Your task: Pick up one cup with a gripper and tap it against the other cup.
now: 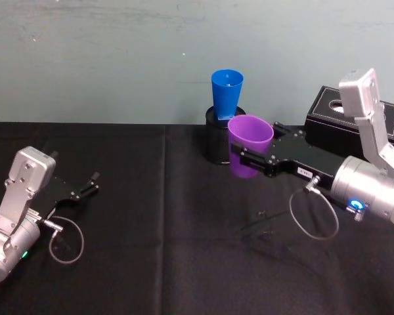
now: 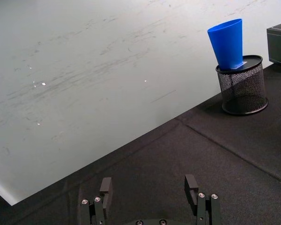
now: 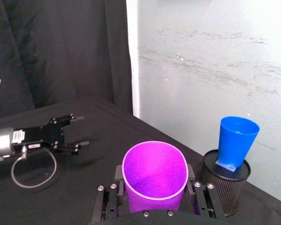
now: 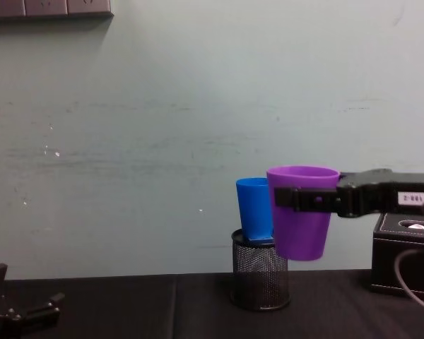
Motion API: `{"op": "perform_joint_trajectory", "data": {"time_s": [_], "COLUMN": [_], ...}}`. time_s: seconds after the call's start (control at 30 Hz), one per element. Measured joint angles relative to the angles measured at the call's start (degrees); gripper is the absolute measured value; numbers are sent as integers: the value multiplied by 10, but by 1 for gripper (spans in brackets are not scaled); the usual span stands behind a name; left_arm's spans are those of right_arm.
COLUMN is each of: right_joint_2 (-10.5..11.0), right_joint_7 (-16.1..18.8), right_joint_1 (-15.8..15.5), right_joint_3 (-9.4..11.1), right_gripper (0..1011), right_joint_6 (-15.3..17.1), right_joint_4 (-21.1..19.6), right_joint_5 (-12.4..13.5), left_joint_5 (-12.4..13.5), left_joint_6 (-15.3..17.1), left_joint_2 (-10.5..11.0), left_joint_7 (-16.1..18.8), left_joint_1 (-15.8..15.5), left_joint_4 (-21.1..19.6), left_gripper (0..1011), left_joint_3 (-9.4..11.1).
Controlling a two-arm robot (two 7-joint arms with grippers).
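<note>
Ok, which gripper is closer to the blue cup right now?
Right. The right gripper, holding the purple cup, hangs just beside the blue cup; the left gripper sits far off to its left.

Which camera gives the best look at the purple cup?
The chest view: the purple cup shows side-on, rim to base, held above the table. The head view looks down at its rim. The right wrist view looks into its mouth, between the jaws of the right gripper, base hidden.
</note>
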Motion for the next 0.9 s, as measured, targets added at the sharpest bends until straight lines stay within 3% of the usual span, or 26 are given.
{"op": "perform_joint_trajectory", "data": {"time_s": [0.4, 0.9], "right_joint_2": [-29, -73], "right_joint_7": [3, 17], "right_joint_1": [84, 157], "right_joint_3": [-19, -35], "right_gripper": [729, 729], "right_joint_6": [5, -31], "right_joint_4": [88, 201], "right_joint_5": [9, 5], "left_joint_5": [0, 0], "left_joint_6": [0, 0], "left_joint_2": [0, 0], "left_joint_7": [0, 0], "left_joint_1": [0, 0], "left_joint_4": [0, 0], "left_gripper": [1011, 1011], "left_joint_3": [0, 0]}}
